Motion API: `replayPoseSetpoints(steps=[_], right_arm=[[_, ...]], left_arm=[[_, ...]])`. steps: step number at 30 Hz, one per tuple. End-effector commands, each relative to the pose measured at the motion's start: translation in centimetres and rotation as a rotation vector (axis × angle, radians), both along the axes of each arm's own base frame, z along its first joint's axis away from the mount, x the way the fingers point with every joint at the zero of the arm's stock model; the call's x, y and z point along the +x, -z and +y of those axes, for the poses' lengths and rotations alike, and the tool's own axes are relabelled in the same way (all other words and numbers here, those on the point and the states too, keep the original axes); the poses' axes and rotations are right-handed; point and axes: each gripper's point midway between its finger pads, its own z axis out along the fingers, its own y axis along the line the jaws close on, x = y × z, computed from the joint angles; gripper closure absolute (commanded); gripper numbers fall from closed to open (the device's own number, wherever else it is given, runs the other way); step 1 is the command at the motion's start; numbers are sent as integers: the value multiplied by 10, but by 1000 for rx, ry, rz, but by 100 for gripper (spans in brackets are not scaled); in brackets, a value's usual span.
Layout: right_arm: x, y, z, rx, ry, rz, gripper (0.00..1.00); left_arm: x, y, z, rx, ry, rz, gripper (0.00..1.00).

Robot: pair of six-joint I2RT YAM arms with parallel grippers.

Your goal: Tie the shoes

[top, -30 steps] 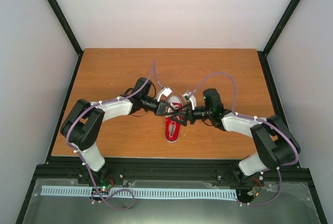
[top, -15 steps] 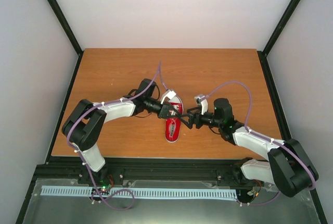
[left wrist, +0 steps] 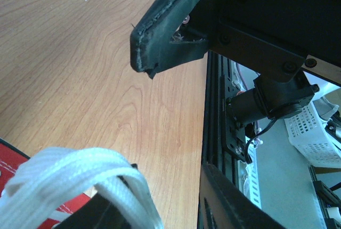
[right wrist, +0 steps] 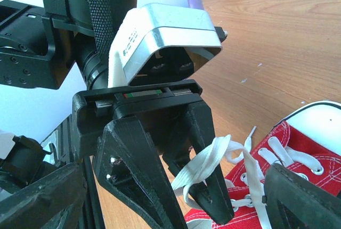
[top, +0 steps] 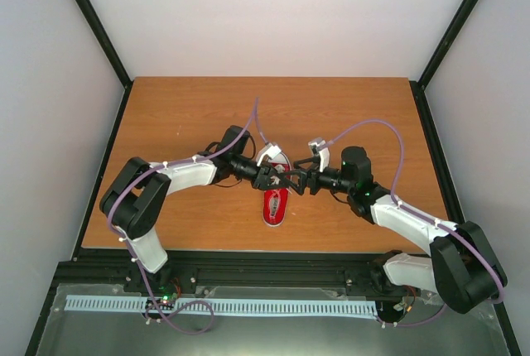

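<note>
The red sneaker [top: 274, 205] with a white toe cap and white laces lies mid-table, toe pointing away; it also shows in the right wrist view [right wrist: 303, 149]. My left gripper [top: 271, 179] is open over the shoe's lace area. A loop of white lace [right wrist: 213, 160] hangs over one of its fingers [right wrist: 216, 186], and the same lace shows in the left wrist view [left wrist: 80, 173]. My right gripper [top: 296, 180] faces it from the right, open wide, its two fingers at either side of the left gripper. The right gripper holds nothing.
The wooden table [top: 182, 116] is enclosed by pale walls with black corner posts. A black rail [top: 248, 258] runs along the near edge. Purple cables arch above both wrists. A white perforated tray [left wrist: 314, 133] lies beyond the rail.
The right arm drew its elbow out to the right and back, then brought its gripper close to the left gripper again. The left gripper moved slightly right over the shoe with the lace.
</note>
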Motion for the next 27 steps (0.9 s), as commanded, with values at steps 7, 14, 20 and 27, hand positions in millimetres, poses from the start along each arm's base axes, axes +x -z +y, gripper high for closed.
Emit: replayPoseSetpoints(steps=[7, 14, 20, 27], right_arm=[[5, -11, 5, 3, -29, -37, 9], [6, -11, 4, 2, -23, -43, 9], [8, -14, 6, 23, -46, -28, 7], [15, -13, 5, 38, -73, -25, 7]], left_arm=[[13, -17, -4, -25, -22, -66, 63], [21, -28, -2, -50, -43, -78, 69], [24, -32, -3, -61, -43, -80, 75], [25, -35, -1, -66, -45, -85, 88]])
